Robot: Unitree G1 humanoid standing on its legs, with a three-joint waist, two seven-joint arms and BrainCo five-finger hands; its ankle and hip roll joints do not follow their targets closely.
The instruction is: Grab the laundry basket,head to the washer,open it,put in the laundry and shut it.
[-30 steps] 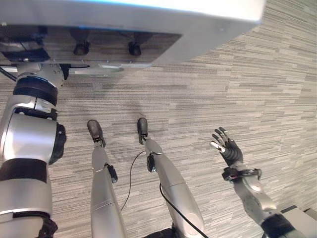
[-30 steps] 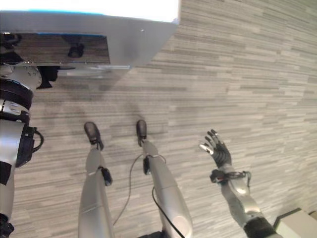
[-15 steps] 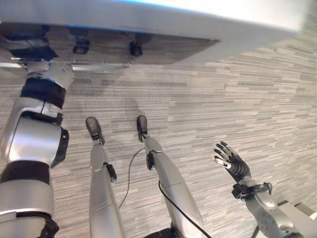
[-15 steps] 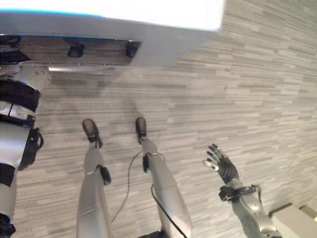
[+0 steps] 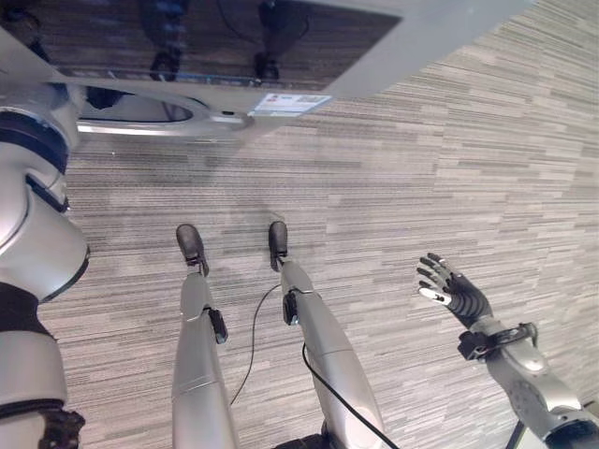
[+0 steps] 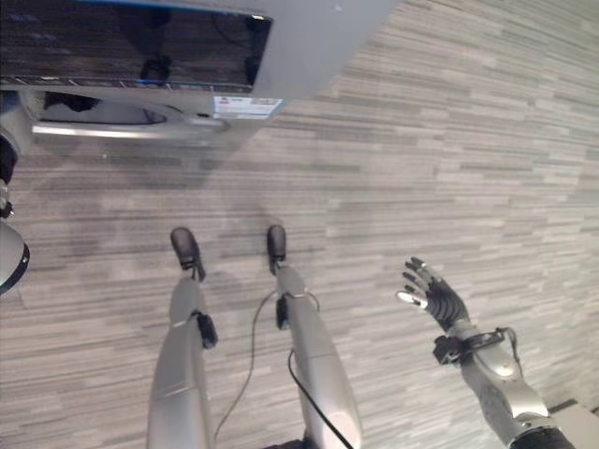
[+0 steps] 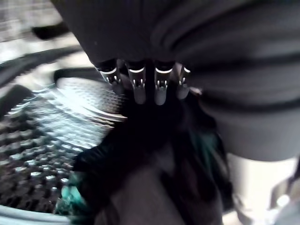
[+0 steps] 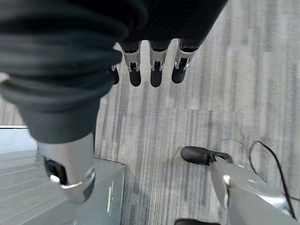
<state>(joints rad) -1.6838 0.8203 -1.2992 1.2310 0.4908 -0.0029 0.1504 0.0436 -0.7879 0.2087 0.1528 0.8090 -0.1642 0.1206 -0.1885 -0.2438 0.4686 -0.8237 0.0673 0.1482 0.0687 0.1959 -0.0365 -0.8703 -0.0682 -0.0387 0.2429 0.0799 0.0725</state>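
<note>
Silver-grey arms; right hand (image 5: 456, 293) has dark ribbed cover, dark-tipped silver fingers.

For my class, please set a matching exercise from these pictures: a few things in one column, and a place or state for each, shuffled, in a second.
Things:
1. right hand
2. left hand
3. laundry
4. washer

Places or states:
A. dark cloth with teal patches, at the drum's mouth
B. fingers spread, holding nothing, out over the floor
C. grey cabinet ahead of the robot
D. fingers pointing into the dark cloth, above the dimpled metal drum

Pairs: 1-B, 2-D, 3-A, 4-C
</note>
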